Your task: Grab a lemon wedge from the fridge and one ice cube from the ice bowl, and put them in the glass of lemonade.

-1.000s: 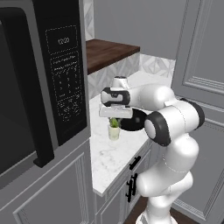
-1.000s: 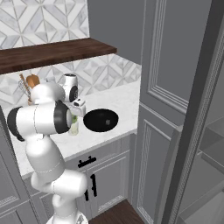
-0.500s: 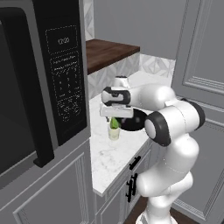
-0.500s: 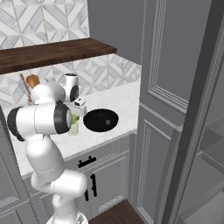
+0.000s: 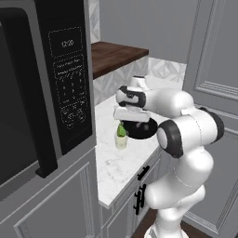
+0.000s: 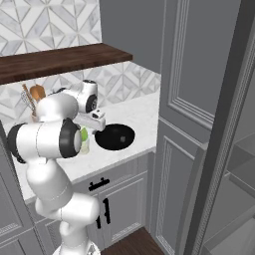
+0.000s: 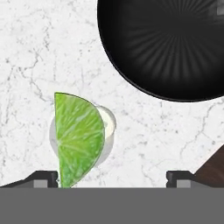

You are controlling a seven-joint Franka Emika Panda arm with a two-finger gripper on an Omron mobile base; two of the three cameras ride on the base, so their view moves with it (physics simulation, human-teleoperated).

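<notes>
The lemon wedge (image 7: 78, 140), bright green, stands in the glass of lemonade (image 7: 109, 124) and pokes above the rim. My gripper (image 7: 111, 179) hangs open just above the glass, with its fingertips (image 7: 43, 178) spread wide and nothing clamped between them. One end of the wedge lies close to one fingertip. The black ice bowl (image 7: 166, 43) sits right beside the glass on the white marble counter. From the sides, the gripper (image 5: 128, 116) hovers over the glass (image 5: 121, 140) and the wedge (image 5: 122, 130), with the ice bowl (image 5: 142, 131) just behind. The fridge (image 6: 234, 169) stands open at the right.
A black microwave (image 5: 46, 93) fills the left side above grey cabinets. A dark wooden shelf (image 6: 64, 57) runs over the counter. A tan cup with wooden spoons (image 6: 32, 102) stands at the back wall. Tall grey panelled cabinets (image 6: 184, 99) rise between the counter and the fridge.
The jaws have opened off the lemon wedge, which now rests in the glass. The arm has moved toward the ice bowl.
</notes>
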